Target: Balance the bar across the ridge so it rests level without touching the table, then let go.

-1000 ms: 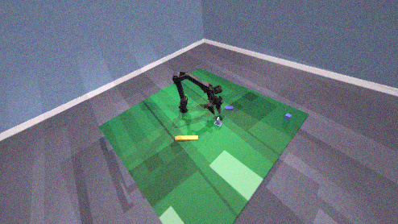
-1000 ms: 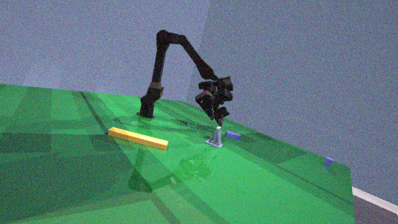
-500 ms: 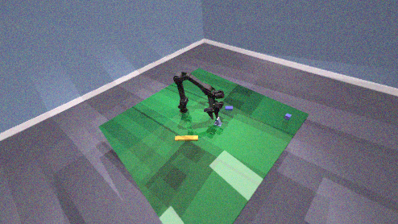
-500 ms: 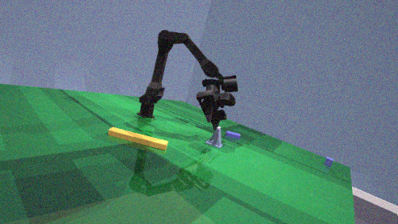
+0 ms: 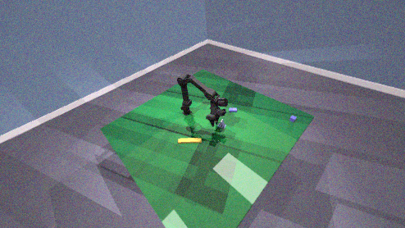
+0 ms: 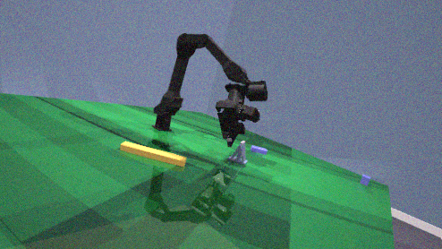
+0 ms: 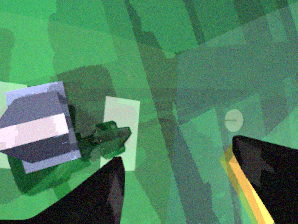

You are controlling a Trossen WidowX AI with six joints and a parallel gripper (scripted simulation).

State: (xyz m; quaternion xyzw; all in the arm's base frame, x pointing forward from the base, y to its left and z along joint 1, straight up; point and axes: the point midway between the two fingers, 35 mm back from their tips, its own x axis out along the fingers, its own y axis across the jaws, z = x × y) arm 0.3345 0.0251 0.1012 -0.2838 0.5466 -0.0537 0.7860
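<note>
On the green table (image 6: 67,197) there are four small things and one robot arm (image 6: 197,49). Going from left to right in the exterior view, first comes one yellow bar (image 6: 152,153), which lies flat on the table surface, well apart from the other objects. Next is one grey ridge (image 6: 240,153), a small triangular stand that is upright. The gripper (image 6: 230,141) hangs just above and a little to the left of this ridge, pointing down; its fingers stand partly open and nothing is between them. Just beside the ridge, to the right, lies one purple block (image 6: 259,150). Far at the right edge sits a second purple block (image 6: 365,180), so two purple blocks in total.
</note>
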